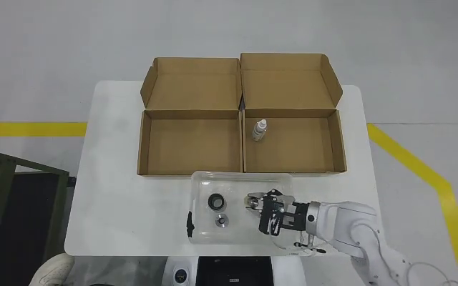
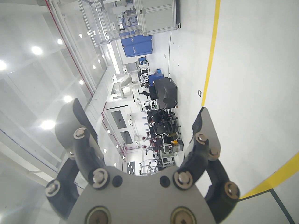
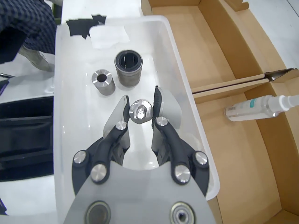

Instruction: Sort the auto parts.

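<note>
Got the right gripper [image 3: 140, 101] up above the clear bin [image 3: 177, 54], pinched narrow on a small silver part [image 3: 140, 113], pads touching both its sides. Seeing the left gripper [image 2: 140, 109] spread wide, holding nothing. Counting three metal parts in or above the bin: the pinched one, a small grey cylinder [image 3: 103, 82] and a bigger dark bushing [image 3: 128, 71] just beyond it. Two cardboard ones side by side behind the bin: left box [image 1: 189, 146], right box [image 1: 300, 146] with one spray bottle [image 1: 260, 129] in it.
</note>
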Motion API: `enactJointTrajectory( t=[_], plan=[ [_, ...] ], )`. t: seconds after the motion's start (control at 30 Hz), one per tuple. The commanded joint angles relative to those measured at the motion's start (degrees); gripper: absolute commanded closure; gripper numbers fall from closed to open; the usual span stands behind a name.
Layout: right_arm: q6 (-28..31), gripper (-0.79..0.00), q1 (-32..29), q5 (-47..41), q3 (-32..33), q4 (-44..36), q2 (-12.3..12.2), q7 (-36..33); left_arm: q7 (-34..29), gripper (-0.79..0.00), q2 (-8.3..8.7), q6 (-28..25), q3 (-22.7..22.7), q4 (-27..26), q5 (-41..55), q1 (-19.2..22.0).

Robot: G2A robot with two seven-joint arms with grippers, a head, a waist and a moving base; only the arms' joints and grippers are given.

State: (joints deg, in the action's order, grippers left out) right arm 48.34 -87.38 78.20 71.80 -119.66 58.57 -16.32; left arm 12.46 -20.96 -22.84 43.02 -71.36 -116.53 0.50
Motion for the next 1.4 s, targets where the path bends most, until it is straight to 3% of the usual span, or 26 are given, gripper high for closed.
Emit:
enactJointTrajectory(
  t=[0.0, 0.33, 0.83, 1.1, 1.37],
  plan=[
    [0.66, 0.000, 0.45, -2.62, 0.33, 1.33, 0.01, 2.70, 0.00, -0.785, 0.00, 0.00, 0.00, 0.00, 0.00, 0.00],
    [4.72, 0.000, 3.89, -17.75, 1.78, 8.35, 0.18, 13.30, 0.00, -0.785, 0.00, 0.00, 0.00, 0.00, 0.00, 0.00],
    [8.52, 0.000, 6.82, -36.13, 2.40, 13.49, 0.27, 17.49, 0.00, -0.785, 0.00, 0.00, 0.00, 0.00, 0.00, 0.00],
    [6.44, 0.000, 6.53, -38.59, 3.34, 14.18, 0.42, 18.46, 0.00, -0.785, 0.00, 0.00, 0.00, 0.00, 0.00, 0.00],
    [0.34, 0.000, 7.53, -33.01, 3.53, 13.76, 0.67, 15.81, 0.00, -0.785, 0.00, 0.00, 0.00, 0.00, 0.00, 0.00]
  ],
)
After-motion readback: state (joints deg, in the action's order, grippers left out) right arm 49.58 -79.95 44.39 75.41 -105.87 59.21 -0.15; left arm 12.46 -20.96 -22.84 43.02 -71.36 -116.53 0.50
